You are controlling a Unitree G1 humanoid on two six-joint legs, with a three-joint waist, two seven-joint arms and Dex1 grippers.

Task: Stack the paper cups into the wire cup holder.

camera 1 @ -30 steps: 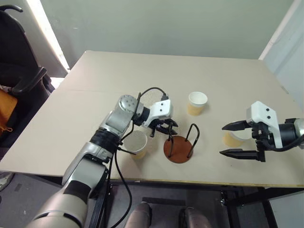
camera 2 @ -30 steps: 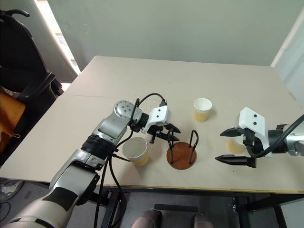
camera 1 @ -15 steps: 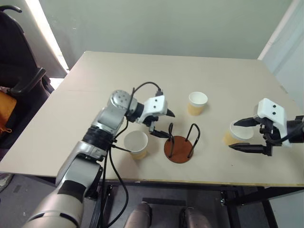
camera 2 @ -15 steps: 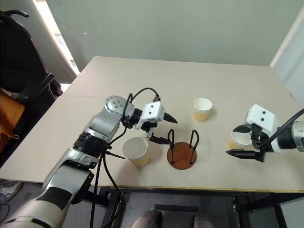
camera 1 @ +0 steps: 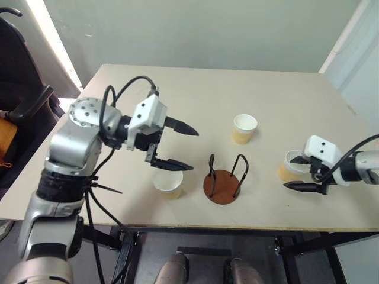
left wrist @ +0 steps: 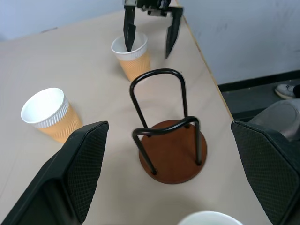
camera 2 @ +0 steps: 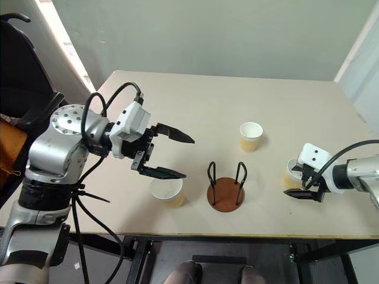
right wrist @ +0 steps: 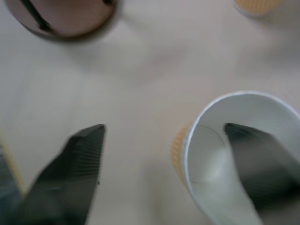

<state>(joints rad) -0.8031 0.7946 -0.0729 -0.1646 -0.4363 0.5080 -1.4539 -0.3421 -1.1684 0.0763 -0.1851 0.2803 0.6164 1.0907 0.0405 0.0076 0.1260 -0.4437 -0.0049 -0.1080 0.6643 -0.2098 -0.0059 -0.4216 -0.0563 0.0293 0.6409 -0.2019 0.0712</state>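
Since a second ago the left gripper (camera 1: 175, 146) has lifted away from the wire cup holder (camera 1: 225, 179) and pulled back toward the robot's left, and the right gripper (camera 1: 299, 172) has closed in on the cup at the table's right edge (camera 1: 288, 167).

From the head views, the left pincer hangs above the table (camera 1: 195, 94) with its two black fingers spread wide and nothing between them. One paper cup (camera 1: 168, 183) stands upright just below its lower finger, apart from it. The holder stands empty beyond that cup, to the pincer's right, and a third cup (camera 1: 244, 128) stands upright farther back, past the holder. The right pincer straddles the wall of the right-edge cup: one finger dips inside the rim, the other lies outside near the table. Its fingers are apart and not yet pressed onto the wall.

In the left wrist view, the pincer's fingers (left wrist: 77, 168) stand far apart at either side, and the holder (left wrist: 169, 150) sits between them, well ahead. Beyond it the right pincer (left wrist: 149, 27) has one finger in its cup (left wrist: 132, 56). The back cup (left wrist: 50, 114) stands off to one side.

In the right wrist view, one finger (right wrist: 79, 159) rests over bare table while the other (right wrist: 255, 154) is inside the cup's white mouth (right wrist: 234, 159), the cup wall between them.
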